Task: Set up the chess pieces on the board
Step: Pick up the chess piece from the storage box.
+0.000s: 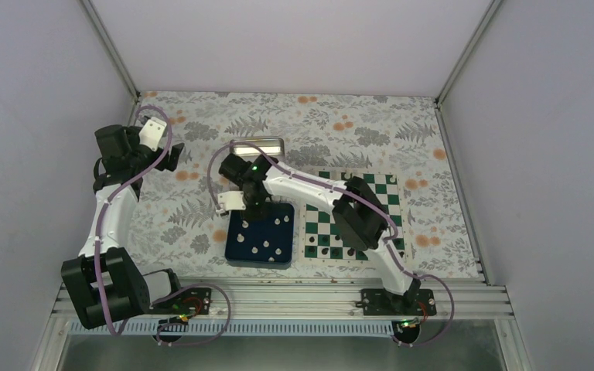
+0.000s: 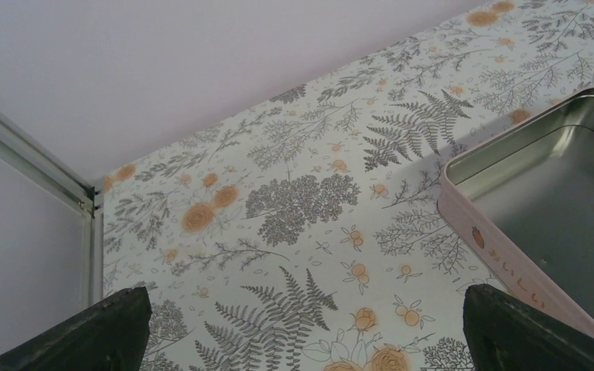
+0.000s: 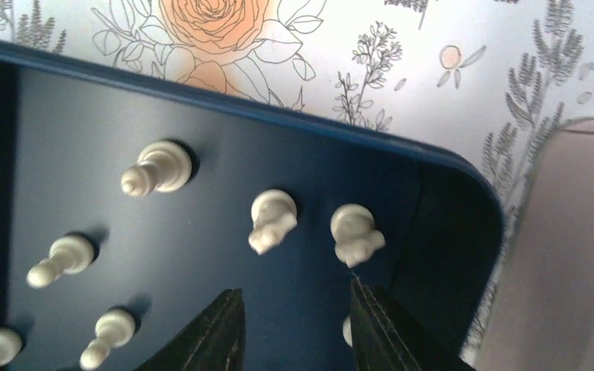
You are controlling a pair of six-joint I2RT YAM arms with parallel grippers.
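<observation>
White pieces [image 3: 273, 220] sit in the blue tray [image 3: 278, 116] beside the board [image 1: 387, 189]. Over them the right end effector [image 3: 294, 297] hovers parted, grasping nothing; the left end effector [image 2: 303, 309] gapes wide above the surface [image 2: 278, 193].

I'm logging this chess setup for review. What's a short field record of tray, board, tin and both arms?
tray: dark blue, holds white pieces, left of board
board: green and white, partly hidden by right arm
tin: shiny, behind tray, looks empty
left jaws: open, above tablecloth beside tin
right jaws: open, over tray, gripping nothing
</observation>
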